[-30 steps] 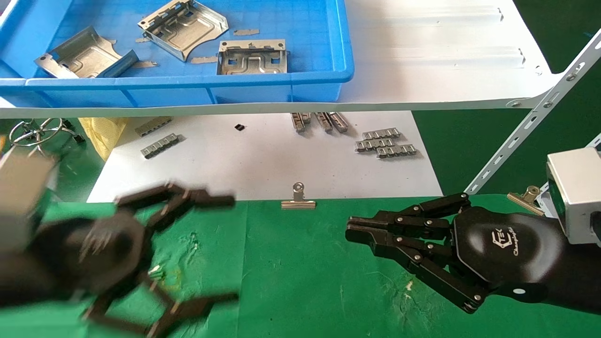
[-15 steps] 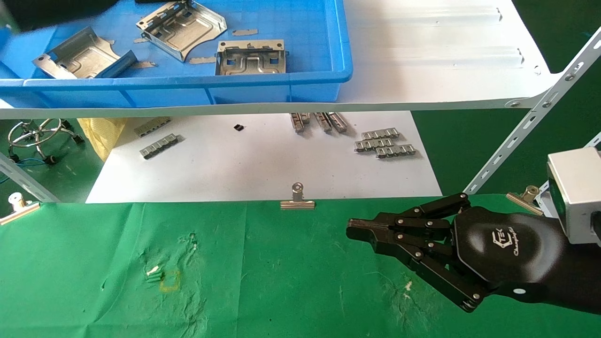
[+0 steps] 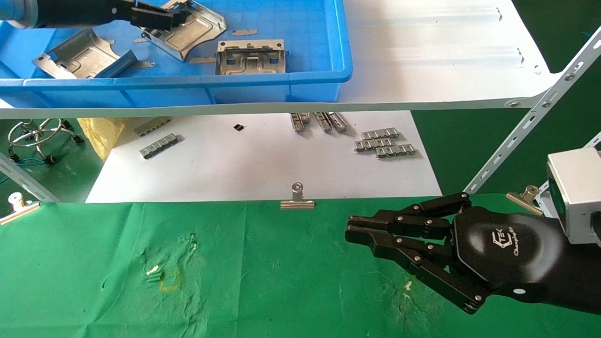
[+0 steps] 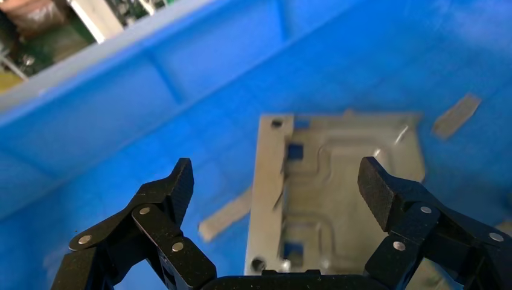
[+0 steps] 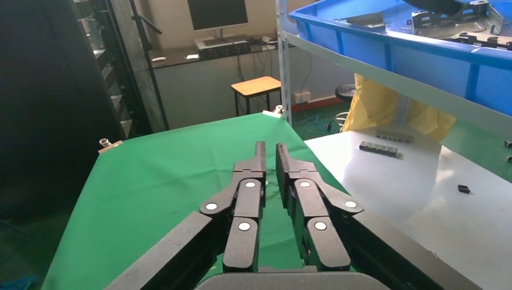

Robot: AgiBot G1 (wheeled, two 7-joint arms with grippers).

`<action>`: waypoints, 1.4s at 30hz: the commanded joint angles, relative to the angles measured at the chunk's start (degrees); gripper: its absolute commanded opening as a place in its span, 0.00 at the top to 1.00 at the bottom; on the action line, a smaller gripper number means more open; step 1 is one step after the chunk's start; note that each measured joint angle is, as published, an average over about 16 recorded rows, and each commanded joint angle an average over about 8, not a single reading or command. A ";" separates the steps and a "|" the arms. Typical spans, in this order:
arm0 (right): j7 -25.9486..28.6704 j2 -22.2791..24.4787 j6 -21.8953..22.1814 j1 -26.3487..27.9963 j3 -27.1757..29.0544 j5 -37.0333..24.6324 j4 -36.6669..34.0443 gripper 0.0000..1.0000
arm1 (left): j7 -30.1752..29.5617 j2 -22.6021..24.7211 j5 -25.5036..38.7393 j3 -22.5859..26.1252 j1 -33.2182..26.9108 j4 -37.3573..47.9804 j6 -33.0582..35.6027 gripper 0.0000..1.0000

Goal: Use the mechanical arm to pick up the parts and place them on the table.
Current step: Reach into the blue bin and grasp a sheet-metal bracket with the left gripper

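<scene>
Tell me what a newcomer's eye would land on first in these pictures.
First, the blue plastic tray on the white shelf at the back, holding three silvery stamped brackets. The left gripper hangs open right over one bracket there, fingers to either side of it, not touching it. Next, the glossy black right gripper at the right, high over the green-clothed table, fingers drawn together and empty.
</scene>
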 commanded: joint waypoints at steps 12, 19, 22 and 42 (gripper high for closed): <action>0.00 0.00 0.00 0.00 0.00 0.00 0.00 0.00 | -2.00 0.82 1.64 1.10 -1.13 3.70 -2.93 1.00; 0.00 0.00 0.00 0.00 0.00 0.00 0.00 0.00 | -2.25 0.73 0.68 0.43 0.25 3.99 -3.94 1.00; 0.00 0.00 0.00 0.00 0.00 0.00 0.00 0.00 | -2.30 0.78 0.28 0.15 0.68 3.92 -4.32 1.00; 0.00 0.00 0.00 0.00 0.00 0.00 0.00 0.00 | 1.40 0.43 -2.66 -1.88 1.44 1.95 -4.01 1.00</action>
